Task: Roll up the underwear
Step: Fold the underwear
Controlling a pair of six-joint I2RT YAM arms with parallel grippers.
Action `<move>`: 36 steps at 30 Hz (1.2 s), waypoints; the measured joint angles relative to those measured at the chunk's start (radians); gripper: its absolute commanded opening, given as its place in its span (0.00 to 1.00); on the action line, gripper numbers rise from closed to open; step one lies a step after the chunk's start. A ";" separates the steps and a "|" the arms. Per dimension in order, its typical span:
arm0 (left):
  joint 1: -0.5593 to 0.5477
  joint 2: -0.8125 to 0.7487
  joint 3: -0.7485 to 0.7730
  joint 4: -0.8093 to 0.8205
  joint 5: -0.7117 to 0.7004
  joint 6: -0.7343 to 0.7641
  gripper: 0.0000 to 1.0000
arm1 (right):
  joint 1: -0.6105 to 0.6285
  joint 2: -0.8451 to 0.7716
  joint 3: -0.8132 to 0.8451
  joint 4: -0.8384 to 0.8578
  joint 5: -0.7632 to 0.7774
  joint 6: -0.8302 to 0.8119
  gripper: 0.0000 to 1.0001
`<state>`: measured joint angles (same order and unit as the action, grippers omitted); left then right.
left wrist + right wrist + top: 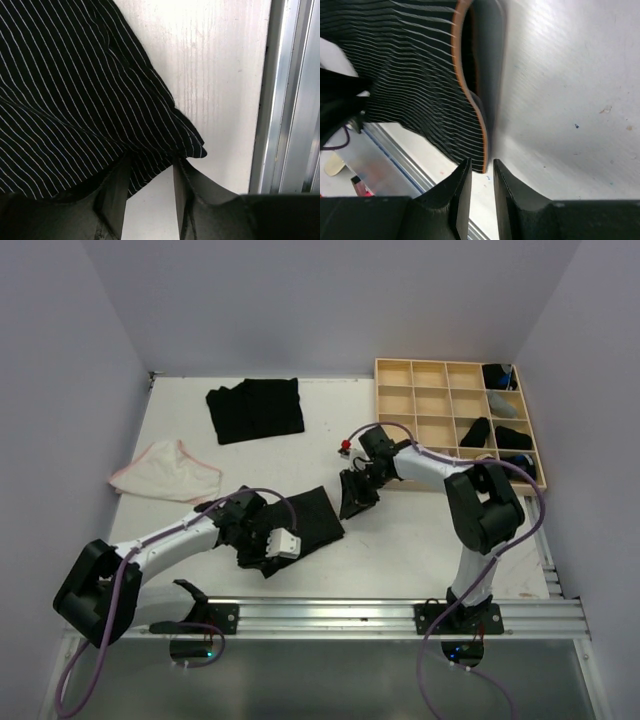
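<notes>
walls: plain pale lavender panels at back, left and right | bench: white, faintly scuffed, mid-frame | rail: aluminium, along the bench's bottom edge | light: even, soft shadows

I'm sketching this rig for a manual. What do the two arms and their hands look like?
Both the left arm and right arm have white link shells between bulky black joints. A lilac cable loops along each from its base. The left hand and right hand have plain black fingers, and a small white block sits at the left wrist.
</notes>
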<state>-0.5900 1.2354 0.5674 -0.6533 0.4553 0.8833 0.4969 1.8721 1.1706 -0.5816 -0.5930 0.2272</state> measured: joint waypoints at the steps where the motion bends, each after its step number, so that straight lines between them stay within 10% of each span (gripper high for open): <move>1: -0.003 -0.002 -0.002 0.000 -0.002 0.003 0.47 | -0.001 -0.019 0.012 0.002 -0.002 0.001 0.27; 16: 0.036 -0.210 0.067 0.008 -0.019 -0.100 0.49 | 0.106 -0.029 -0.013 0.258 -0.114 0.189 0.20; 36: 0.220 0.071 0.111 0.065 0.054 -0.166 0.53 | 0.101 -0.051 0.008 0.213 -0.163 0.100 0.31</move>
<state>-0.3702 1.3064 0.6781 -0.5884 0.5091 0.7170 0.5976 1.8206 1.1790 -0.3687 -0.7559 0.3271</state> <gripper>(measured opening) 0.526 0.316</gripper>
